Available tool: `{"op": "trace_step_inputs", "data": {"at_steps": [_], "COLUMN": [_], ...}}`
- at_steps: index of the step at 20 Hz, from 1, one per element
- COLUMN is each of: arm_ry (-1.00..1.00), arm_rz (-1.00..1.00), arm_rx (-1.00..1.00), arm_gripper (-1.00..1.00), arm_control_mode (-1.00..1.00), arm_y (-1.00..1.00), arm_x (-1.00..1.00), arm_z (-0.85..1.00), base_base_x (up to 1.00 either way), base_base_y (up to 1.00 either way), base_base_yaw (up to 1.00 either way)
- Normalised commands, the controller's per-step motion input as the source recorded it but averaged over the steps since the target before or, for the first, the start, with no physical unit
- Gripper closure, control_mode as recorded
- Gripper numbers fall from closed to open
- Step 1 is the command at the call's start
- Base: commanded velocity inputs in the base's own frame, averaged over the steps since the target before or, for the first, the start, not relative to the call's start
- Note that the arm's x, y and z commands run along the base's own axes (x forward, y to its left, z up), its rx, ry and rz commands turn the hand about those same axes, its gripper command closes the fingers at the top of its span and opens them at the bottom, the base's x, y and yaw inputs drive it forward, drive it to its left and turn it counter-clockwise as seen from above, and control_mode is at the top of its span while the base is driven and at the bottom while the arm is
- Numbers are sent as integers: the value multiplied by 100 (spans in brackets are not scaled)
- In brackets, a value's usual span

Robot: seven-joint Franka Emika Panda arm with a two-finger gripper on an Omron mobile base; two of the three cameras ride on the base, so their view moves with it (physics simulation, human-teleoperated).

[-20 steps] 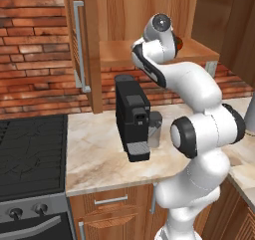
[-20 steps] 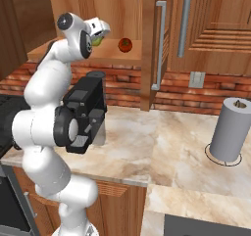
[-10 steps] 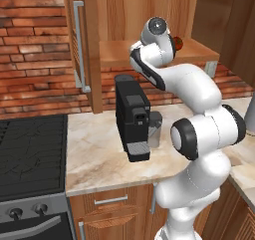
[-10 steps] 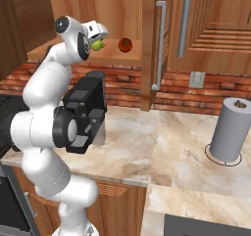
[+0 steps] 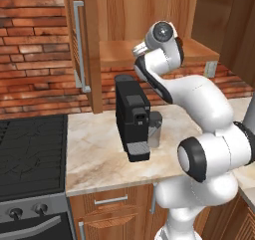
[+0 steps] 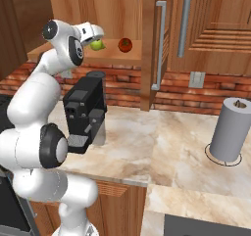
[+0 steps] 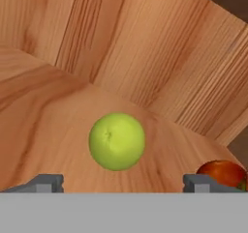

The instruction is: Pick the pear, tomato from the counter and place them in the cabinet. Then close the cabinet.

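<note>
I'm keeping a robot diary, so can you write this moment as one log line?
gripper: open, at cabinet shelf | pear: on shelf, not held | tomato: on shelf beside pear | cabinet: door open

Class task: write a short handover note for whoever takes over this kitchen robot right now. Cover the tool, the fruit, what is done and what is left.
Tool: open, fingers apart either side of the pear, not gripping it.
Pear: on the cabinet shelf, just in front of the tool.
Tomato: on the same shelf, beside the pear.
Done: both fruits are in the cabinet.
Left: back the arm out, then close the cabinet door.
</note>
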Motion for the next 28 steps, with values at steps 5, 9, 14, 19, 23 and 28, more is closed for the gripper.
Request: {"op": "trace_step_inputs", "data": {"at_steps": [5, 9, 14, 19, 23, 28], "arm_ry": [12, 11, 3, 0, 0, -1], "arm_rz": [-8, -8, -12, -22, -28, -21], "arm_rx": [17, 13, 10, 9, 16, 23], "arm_gripper": [-100, -100, -100, -100, -100, -100], "arm_control_mode": [-100, -100, -100, -100, -100, -100], "arm_y": [-12, -10, -13, -34, -50, -51], "arm_x": [-100, -100, -100, -100, -100, -100], "arm_z": [39, 28, 7, 0, 0, 0], "base_base_x": [0, 0, 0, 0, 0, 0], "base_base_y": [0, 0, 0, 0, 0, 0], "base_base_yaw": [0, 0, 0, 0, 0, 0]}}
